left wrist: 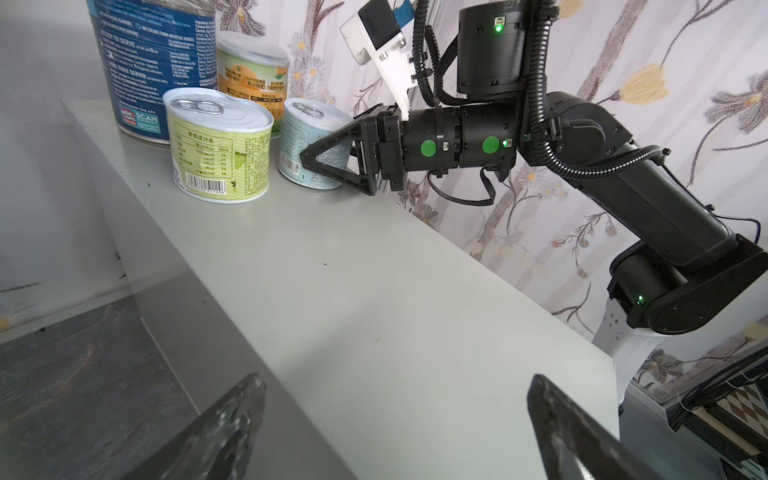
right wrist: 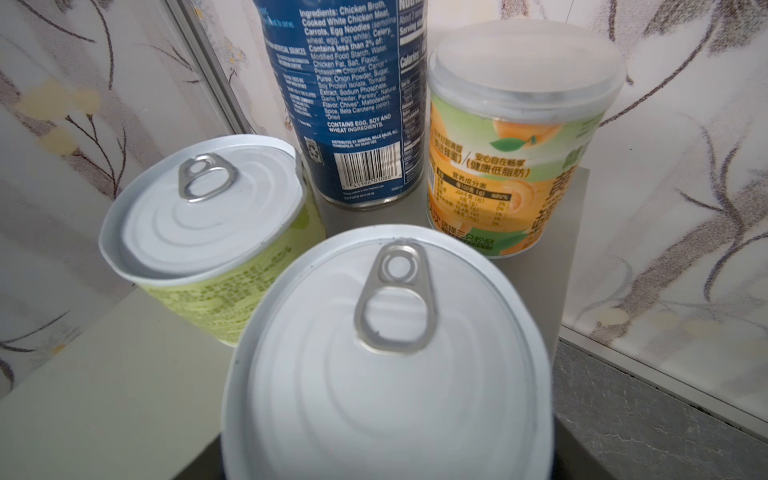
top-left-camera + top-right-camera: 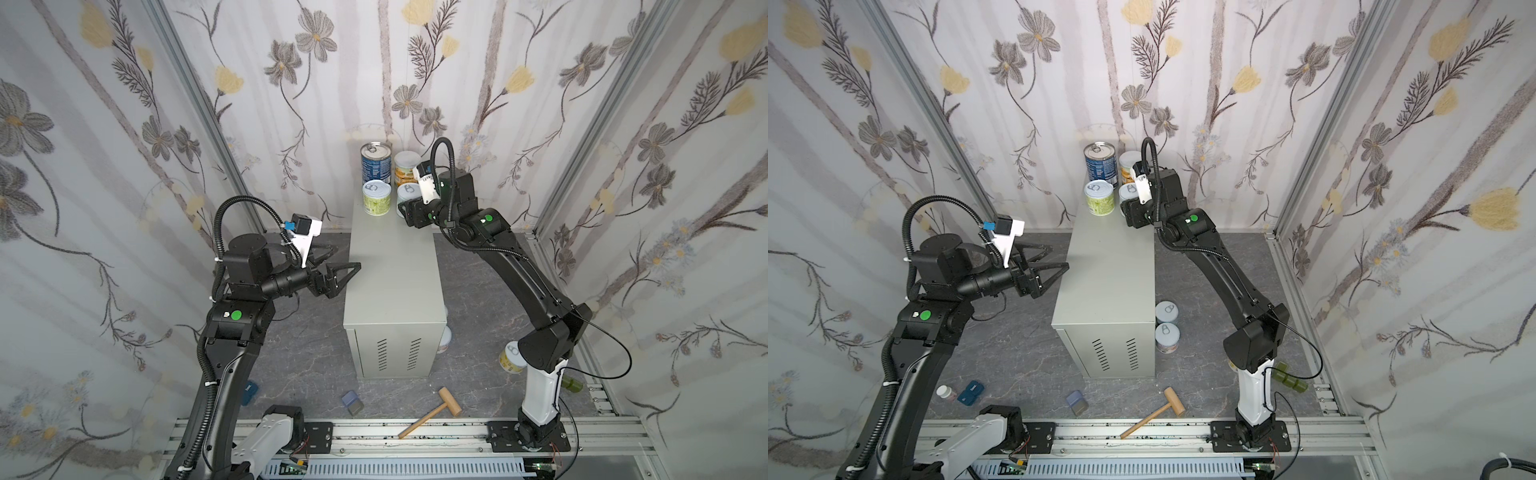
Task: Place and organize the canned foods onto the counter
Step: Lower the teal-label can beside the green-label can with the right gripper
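The left gripper [image 3: 346,256] hangs wide open at the left edge of the counter [image 3: 390,270], whose far end bears the green can [image 3: 377,199], tall blue can [image 3: 376,161], orange can [image 3: 404,166] and pale blue can [image 3: 407,192], the last straddled by the right gripper [image 3: 402,209], grip unclear.

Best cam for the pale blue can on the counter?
Left wrist: the pale blue can shows lid and label side-on, right gripper around it. Right wrist shows just its lid, close up. In both top views the gripper hides most of it.
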Tool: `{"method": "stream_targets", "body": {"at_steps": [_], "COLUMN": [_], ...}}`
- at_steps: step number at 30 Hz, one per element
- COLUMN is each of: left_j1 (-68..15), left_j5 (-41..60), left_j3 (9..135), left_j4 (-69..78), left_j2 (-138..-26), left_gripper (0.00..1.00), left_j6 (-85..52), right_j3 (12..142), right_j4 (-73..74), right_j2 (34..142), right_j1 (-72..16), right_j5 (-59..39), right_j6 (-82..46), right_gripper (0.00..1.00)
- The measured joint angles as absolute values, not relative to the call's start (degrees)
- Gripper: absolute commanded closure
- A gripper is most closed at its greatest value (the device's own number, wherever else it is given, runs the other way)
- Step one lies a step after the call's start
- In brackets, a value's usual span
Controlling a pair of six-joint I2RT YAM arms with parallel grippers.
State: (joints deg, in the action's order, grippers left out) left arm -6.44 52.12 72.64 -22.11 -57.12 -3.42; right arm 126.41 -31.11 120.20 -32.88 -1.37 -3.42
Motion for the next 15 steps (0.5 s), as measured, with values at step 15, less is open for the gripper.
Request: {"method": "stream_targets", "body": {"at_steps": [15], "left_j1": [-6.4], "left_j5": [52.1], "left_j3": [71.6], "left_j4": [-19.7], "left_j2": [-56.5], "left_gripper": [0.00], "left_j6": [-4.5], "right_j3": [125.4], "right_j4": [-30.9], "right_j2": [116.6], "right_j1": [-32.9], "right_j5": [-0.8], "right_j6": [-3.4], "right_gripper": [0.02]}}
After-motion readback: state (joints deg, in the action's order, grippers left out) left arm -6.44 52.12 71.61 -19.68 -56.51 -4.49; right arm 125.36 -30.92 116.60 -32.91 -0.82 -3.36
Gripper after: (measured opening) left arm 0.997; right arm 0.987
